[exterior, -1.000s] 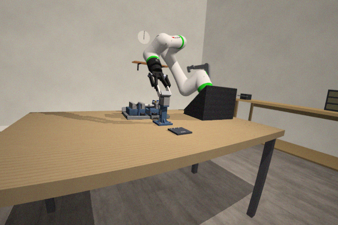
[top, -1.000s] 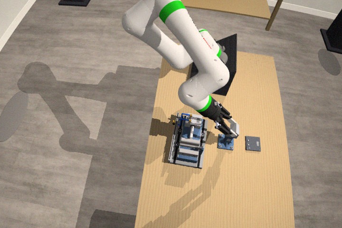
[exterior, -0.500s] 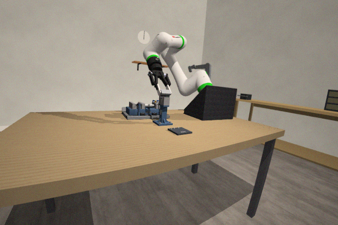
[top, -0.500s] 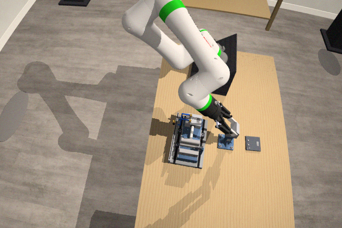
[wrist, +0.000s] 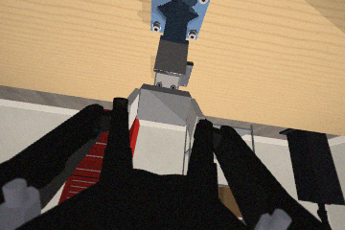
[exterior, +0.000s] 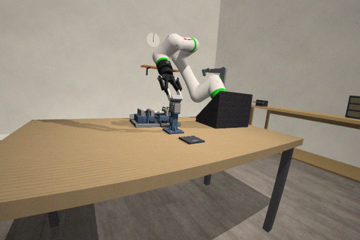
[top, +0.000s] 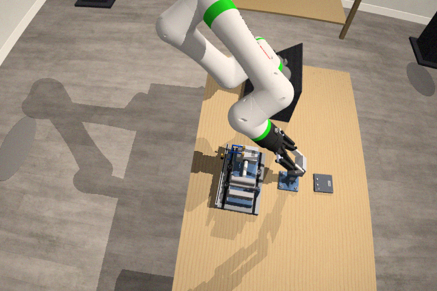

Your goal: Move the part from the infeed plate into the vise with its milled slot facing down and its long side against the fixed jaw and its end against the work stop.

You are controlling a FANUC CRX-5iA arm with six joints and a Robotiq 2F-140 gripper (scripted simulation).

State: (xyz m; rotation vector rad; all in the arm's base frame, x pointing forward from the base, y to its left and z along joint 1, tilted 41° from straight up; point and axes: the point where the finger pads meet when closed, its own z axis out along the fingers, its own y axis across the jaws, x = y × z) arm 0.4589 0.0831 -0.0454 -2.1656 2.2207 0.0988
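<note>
The part (top: 300, 161) is a light grey block. My gripper (top: 290, 160) is shut on it and holds it directly over the V-block (top: 287, 180), which has a blue base between the vise and the infeed plate. In the side view the part (exterior: 175, 97) sits at or just above the V-block's grey head (exterior: 174, 107); I cannot tell if they touch. In the wrist view the part (wrist: 163, 109) is between my black fingers, with the V-block (wrist: 176, 29) beyond it. The dark infeed plate (top: 323, 182) is bare. The vise (top: 241, 178) stands open to the left.
The arm's black base wedge (exterior: 225, 109) stands behind the V-block. The vise's air cylinder end with blue fittings (top: 235, 151) faces the arm. A second table (exterior: 313, 116) stands to the right.
</note>
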